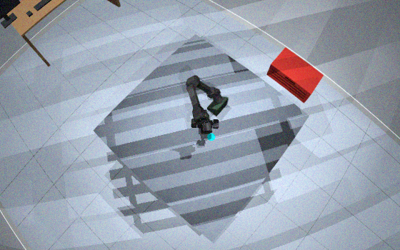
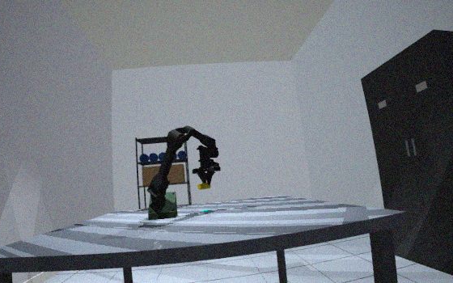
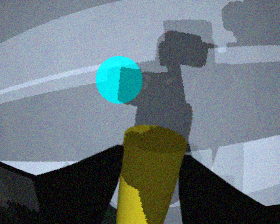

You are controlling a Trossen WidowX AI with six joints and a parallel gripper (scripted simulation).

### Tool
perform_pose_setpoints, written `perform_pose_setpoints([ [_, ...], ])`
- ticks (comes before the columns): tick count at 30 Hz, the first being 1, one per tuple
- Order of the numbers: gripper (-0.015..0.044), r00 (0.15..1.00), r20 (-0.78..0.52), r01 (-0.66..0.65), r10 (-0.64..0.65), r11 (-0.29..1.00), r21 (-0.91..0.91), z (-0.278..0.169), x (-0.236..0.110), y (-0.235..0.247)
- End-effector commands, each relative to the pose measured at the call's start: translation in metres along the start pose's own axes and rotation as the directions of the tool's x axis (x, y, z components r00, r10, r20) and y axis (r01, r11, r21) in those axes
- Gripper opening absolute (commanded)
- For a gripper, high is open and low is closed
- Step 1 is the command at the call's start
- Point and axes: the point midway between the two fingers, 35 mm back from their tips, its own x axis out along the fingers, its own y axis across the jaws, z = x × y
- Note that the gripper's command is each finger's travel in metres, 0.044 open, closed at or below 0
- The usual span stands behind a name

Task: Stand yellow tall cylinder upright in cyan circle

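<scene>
My gripper (image 3: 152,157) (image 2: 204,183) is shut on the yellow tall cylinder (image 3: 148,179) (image 2: 204,186) and holds it well above the table. In the wrist view the cylinder points away between the two dark fingers. The cyan circle (image 3: 119,80) (image 1: 211,136) (image 2: 206,211) lies flat on the striped table top, below and a little ahead of the cylinder. In the top view the arm hides the cylinder, and the gripper (image 1: 204,131) hangs just beside the circle.
The arm's green base (image 1: 217,104) (image 2: 163,207) stands on the table behind the circle. A red box (image 1: 294,73) lies on the floor to the right. A shelf rack (image 2: 162,170) stands at the back wall and a dark cabinet (image 2: 424,141) at the right.
</scene>
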Motion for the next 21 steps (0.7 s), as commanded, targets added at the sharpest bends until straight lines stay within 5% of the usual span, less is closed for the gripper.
perform_pose_setpoints([
  [1, 0.0105, 1.000, 0.008, -0.003, 0.004, 0.996, -0.084, 0.006, -0.003, 0.009],
  [21, 0.0105, 1.000, -0.005, 0.006, -0.009, 0.873, -0.488, 0.019, 0.000, 0.051],
])
